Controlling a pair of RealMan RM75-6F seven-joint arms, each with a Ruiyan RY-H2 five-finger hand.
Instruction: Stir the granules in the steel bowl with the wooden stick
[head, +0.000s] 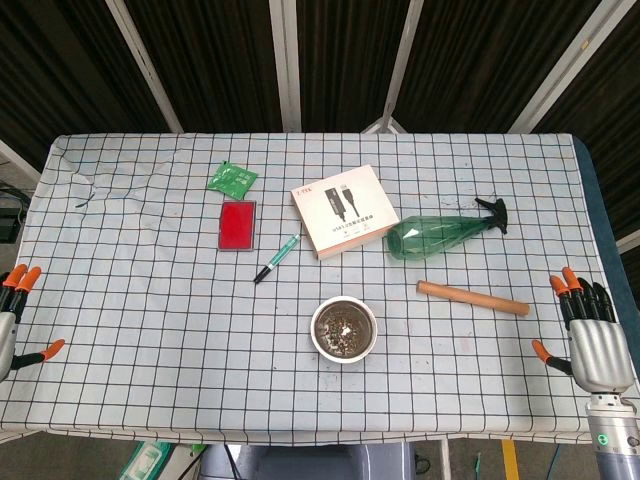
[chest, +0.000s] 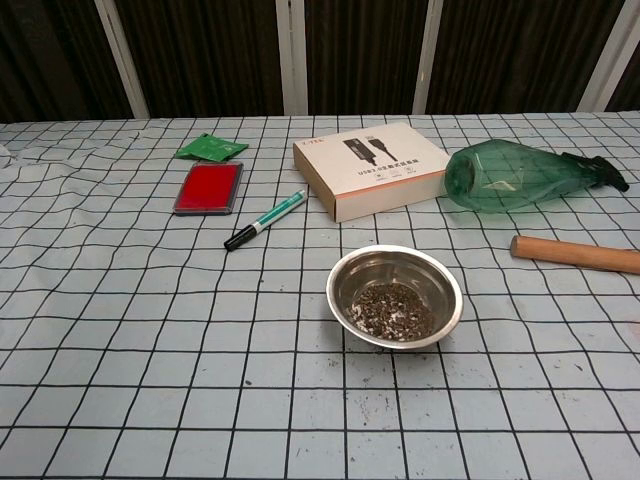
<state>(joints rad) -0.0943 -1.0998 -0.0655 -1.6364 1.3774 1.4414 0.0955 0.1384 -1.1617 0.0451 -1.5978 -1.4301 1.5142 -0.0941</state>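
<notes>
Checked cloth covers the table. Steel bowl sits near the front centre, dark granules heaped in its bottom. Wooden stick lies flat to the bowl's right, apart from it. Behind the stick, a green spray bottle on its side, black nozzle pointing right. White box beside it shows a cable picture; "USB" readable, the rest too small. Marker pen, red pad and green sachet lie left of the box. Left hand and right hand hover above the table's side edges, fingers spread, holding nothing.
</notes>
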